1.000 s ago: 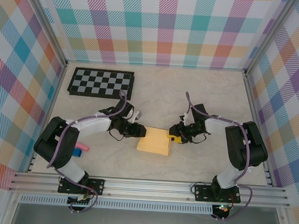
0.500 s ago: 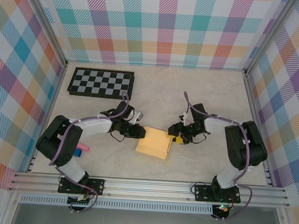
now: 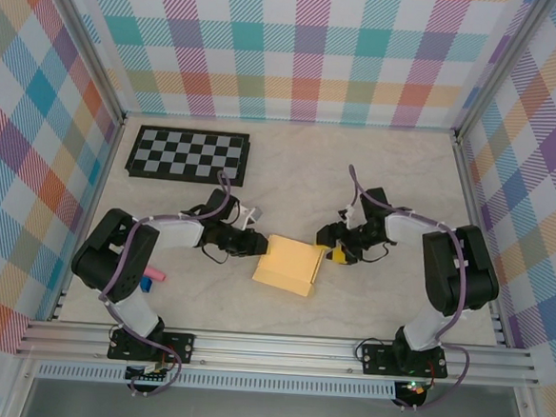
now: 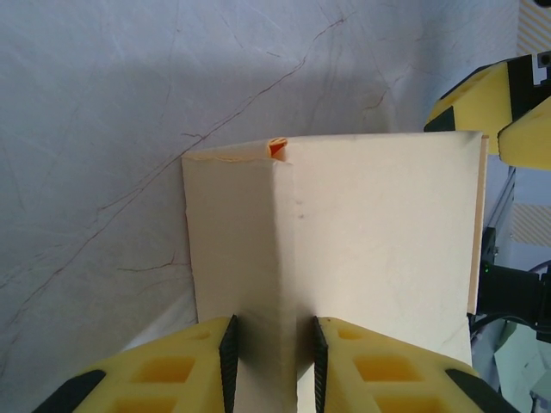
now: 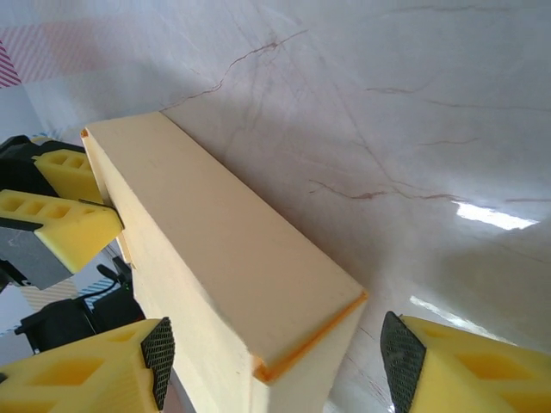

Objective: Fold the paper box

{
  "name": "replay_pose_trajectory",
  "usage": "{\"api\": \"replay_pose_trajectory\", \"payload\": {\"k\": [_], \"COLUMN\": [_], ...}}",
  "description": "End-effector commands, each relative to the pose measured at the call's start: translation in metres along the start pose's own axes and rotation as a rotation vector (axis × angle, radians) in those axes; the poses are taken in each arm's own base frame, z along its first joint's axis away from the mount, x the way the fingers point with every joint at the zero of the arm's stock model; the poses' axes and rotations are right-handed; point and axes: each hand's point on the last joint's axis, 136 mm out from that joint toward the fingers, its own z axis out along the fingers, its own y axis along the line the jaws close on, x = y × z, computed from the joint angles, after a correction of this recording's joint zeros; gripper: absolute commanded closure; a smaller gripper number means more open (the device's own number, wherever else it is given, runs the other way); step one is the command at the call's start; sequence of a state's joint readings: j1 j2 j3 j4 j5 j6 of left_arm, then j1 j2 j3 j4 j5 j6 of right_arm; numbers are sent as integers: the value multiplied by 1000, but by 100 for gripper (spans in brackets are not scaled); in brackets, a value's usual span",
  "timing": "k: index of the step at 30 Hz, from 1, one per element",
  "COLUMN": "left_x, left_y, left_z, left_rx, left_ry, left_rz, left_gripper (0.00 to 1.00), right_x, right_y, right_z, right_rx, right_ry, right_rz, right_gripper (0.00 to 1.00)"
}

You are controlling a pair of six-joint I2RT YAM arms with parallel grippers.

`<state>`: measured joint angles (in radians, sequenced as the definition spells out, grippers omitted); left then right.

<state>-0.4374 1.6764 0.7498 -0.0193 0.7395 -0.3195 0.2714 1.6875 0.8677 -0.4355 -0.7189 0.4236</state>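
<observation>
A yellow-orange thin-card paper box (image 3: pixel 288 265) lies on the marbled desk (image 3: pixel 395 178), long axis running arm to arm. The left end effector (image 4: pixel 271 366) clamps its edge; the right end effector (image 5: pixel 275 357) gapes around a corner.

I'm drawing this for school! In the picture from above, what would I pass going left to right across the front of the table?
pink and blue pieces → left gripper → paper box → right gripper

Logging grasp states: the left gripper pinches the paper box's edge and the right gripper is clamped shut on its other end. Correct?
Not quite. The left gripper does pinch the paper box, but the right gripper is open: the right wrist view shows its fingers spread wide beside the box's end.
</observation>
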Motion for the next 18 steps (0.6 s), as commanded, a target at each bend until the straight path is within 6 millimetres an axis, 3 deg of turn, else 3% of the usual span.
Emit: {"api": "replay_pose_trajectory", "payload": {"k": [1,18], "left_x": [27,28], "left_y": [46,53], "left_z": [6,8], "left_rx": [-119,-109], "left_ry": [51,55], "left_rz": [-125,-171], "left_gripper": [72,72], "right_x": [-2,15], "right_y": [6,13], "right_z": [-5,36], "right_rx": [-29,-174], "right_ry": [40,173], "right_rz": [-23,57], "right_gripper": [30,30]}}
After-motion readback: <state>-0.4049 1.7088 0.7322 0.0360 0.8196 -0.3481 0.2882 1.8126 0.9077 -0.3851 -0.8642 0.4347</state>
